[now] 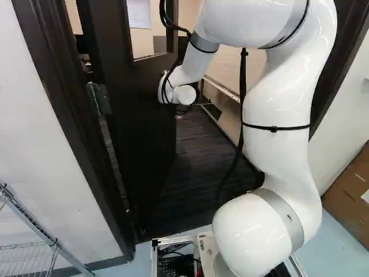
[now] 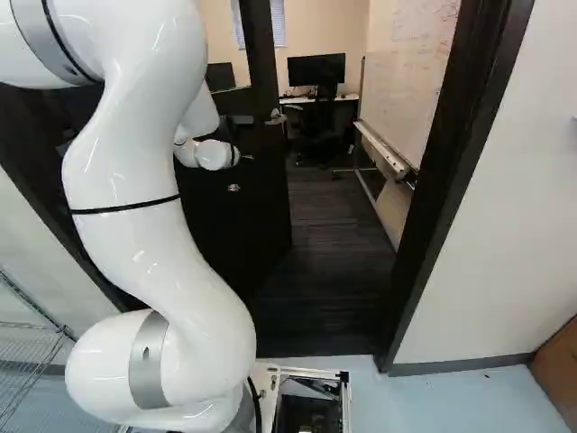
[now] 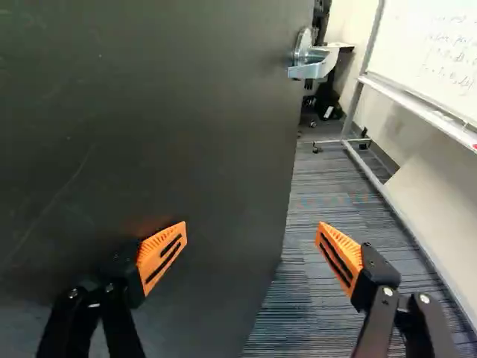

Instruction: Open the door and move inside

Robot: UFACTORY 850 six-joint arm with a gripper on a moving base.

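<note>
Looking through into an office room, dark carpet (image 2: 334, 262) across its floor, whiteboard (image 2: 406, 81) along one side. Around the opening, a dark door frame (image 2: 451, 162). And there, the door (image 1: 138, 104)! Hinged towards the left of the left base view, swung well inward, with a broad gap past its free edge. Opening all but done, by the look of it. Reaching in through the doorway, the white arm (image 1: 277, 104), wrist close to the door's face. Low down, the base (image 2: 311, 406), short of the threshold on the pale floor (image 2: 478, 397); driving inside left to do, maybe after one more push for clearance. On to the hand (image 3: 253, 227): spread wide, holding nothing, one finger beside the door, touching or not hard to tell, the other out past the edge. Ahead, ungripped, the silvery handle (image 3: 309, 68).
</note>
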